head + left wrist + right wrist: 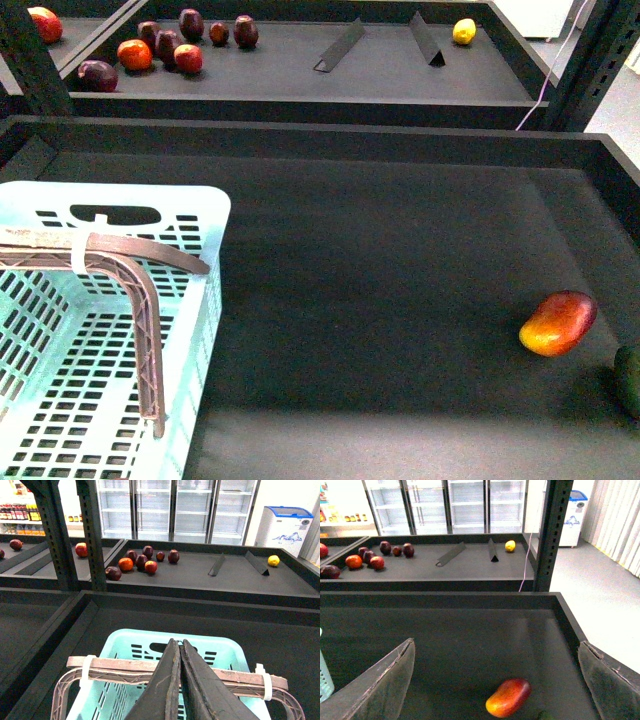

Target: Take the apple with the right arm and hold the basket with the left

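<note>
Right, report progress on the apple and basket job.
Done: nothing certain. In hand: the left gripper hangs shut over the basket; a grip on it can't be confirmed. Left: the right gripper is open and empty above the mango-like fruit; round red fruits, likely apples, sit unpicked in the far tray.

I count 1 pale aqua slotted plastic basket (pixel 205 215), 1 oblong red-yellow mango-like fruit (pixel 558 323), 1 dark green oval fruit (pixel 628 380), 1 small yellow fruit (pixel 464 31), approx. 8 red/dark round fruits (pixel 165 48) on far tray.
</note>
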